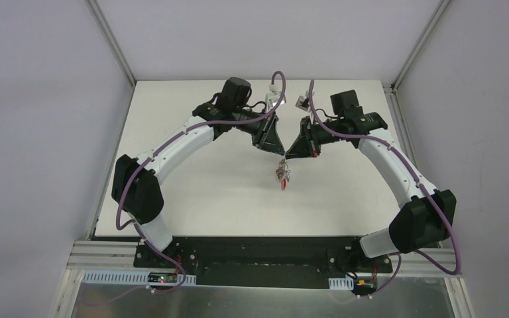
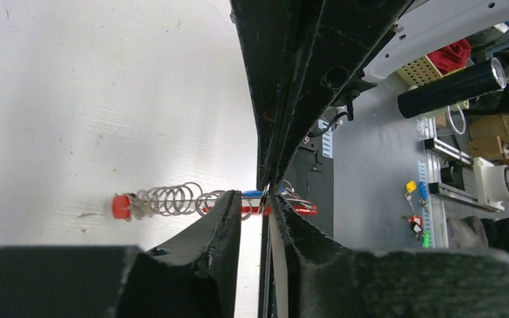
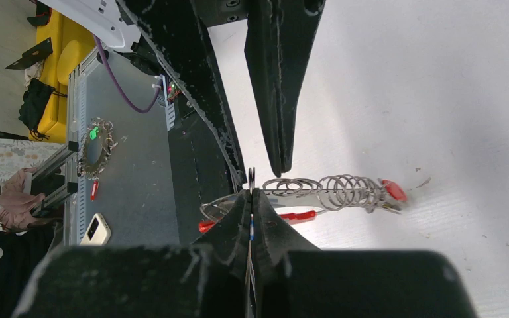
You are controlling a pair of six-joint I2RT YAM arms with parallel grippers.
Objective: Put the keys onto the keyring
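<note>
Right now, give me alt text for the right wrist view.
The right gripper, shut, pinches a thin silver metal piece edge-on. The left gripper straddles it from above, jaws apart, before a silver wire-looped keyring with red parts against the white table.

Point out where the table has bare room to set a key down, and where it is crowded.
Free: the near strip of table between the keyring and the arm bases, and the far-left corner beyond the left arm. Crowded: the middle, where the left gripper and right gripper meet tip to tip at the keyring.
</note>
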